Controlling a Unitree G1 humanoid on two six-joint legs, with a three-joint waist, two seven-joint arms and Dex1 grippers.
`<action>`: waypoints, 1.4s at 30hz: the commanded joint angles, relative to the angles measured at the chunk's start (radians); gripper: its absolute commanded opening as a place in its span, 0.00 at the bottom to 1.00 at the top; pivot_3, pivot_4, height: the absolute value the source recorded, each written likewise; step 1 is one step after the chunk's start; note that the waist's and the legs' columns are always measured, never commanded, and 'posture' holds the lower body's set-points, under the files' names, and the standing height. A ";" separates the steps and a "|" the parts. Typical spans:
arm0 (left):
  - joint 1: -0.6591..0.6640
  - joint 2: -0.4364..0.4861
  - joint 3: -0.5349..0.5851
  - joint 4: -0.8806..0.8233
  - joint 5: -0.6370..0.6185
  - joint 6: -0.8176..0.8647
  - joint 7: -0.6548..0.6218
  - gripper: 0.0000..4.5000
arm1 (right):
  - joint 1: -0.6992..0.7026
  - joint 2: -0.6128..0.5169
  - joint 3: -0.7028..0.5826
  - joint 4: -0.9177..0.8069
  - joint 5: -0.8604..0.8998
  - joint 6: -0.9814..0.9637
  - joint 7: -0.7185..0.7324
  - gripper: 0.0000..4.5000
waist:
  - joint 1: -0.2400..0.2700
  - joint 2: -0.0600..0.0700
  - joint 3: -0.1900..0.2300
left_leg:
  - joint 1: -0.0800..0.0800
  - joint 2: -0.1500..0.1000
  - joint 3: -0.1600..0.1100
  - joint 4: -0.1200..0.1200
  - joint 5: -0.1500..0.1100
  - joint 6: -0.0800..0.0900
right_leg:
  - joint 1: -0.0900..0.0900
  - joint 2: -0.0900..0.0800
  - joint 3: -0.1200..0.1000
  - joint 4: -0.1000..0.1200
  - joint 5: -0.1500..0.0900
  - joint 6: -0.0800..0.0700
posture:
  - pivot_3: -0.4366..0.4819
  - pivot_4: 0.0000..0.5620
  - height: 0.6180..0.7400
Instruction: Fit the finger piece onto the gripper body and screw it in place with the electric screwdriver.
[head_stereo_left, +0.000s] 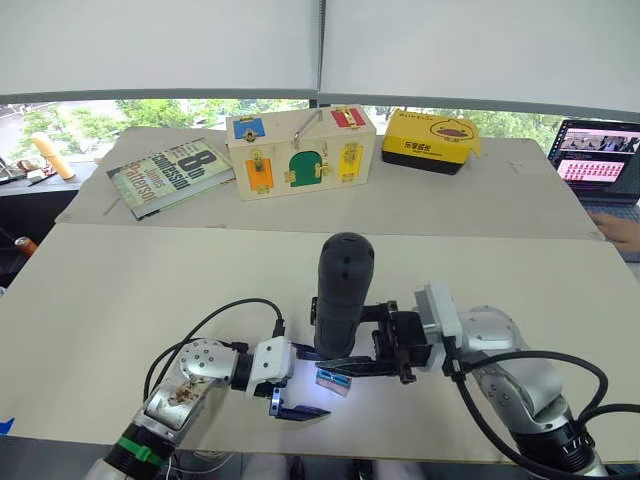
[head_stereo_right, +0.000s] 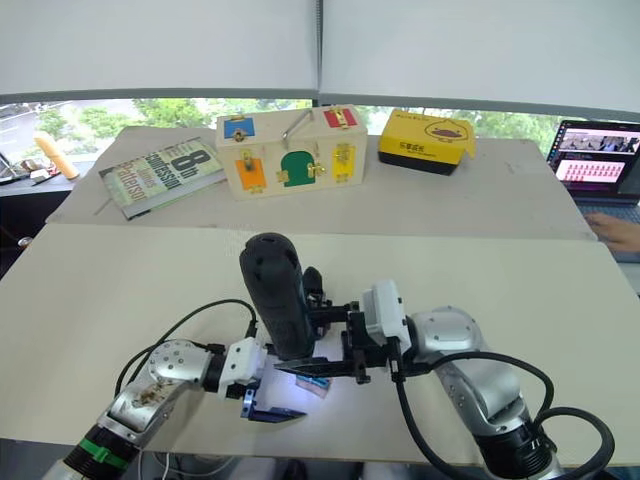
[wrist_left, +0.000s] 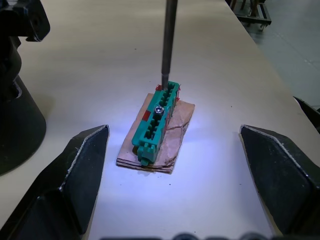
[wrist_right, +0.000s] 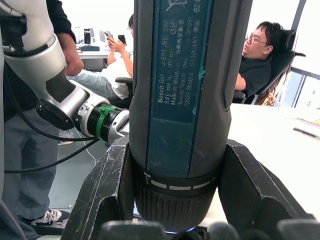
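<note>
The right gripper (head_stereo_left: 385, 345) clamps the electric screwdriver (head_stereo_left: 341, 295) upright, its bit on a green part (wrist_left: 155, 122) lying on the table (head_stereo_left: 120, 300). The left gripper (wrist_left: 175, 165), wide open, flanks it. Keeping the bit vertical should prevent slipping.

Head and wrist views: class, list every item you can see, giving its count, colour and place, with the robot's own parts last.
dark cylindrical electric screwdriver: one, navy-black, upright at the near table's middle, bit down on the green block
ridged green plastic block: one, green, on a tan card scrap
beige table: two, near and far
book: one, grey-green, far table's left
wooden latch box: one, pale with coloured doors, far table's middle
yellow case: one, far table's right
laptop: one, open, far right
person's hand: one, by the laptop
left gripper: one, black, open around the block
right gripper: one, black, clamping the screwdriver
</note>
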 joint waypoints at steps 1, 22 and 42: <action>0.021 0.003 -0.026 0.028 0.017 0.010 -0.001 0.98 | -0.005 0.010 -0.004 -0.024 0.004 -0.041 -0.002 0.43 | 0.000 0.000 0.000 | 0.000 0.000 0.000 0.000 0.000 0.000 | 0.000 0.000 0.000 0.000 0.000 0.000 | 0.48 0.27 1.00; 0.037 0.014 -0.028 0.026 0.022 0.031 0.004 0.98 | 0.003 0.016 0.004 0.002 -0.016 -0.060 -0.004 0.43 | -0.001 0.000 0.000 | 0.000 0.000 -0.001 0.000 0.000 0.000 | 0.000 0.000 0.000 0.001 0.000 0.000 | 0.48 0.27 1.00; 0.045 0.016 -0.034 0.024 0.023 0.034 0.003 0.98 | 0.008 0.010 0.005 0.018 -0.026 -0.069 -0.002 0.43 | -0.001 0.000 0.000 | 0.000 0.000 -0.001 0.000 0.000 0.000 | 0.000 0.000 -0.001 0.001 0.000 -0.001 | 0.48 0.27 1.00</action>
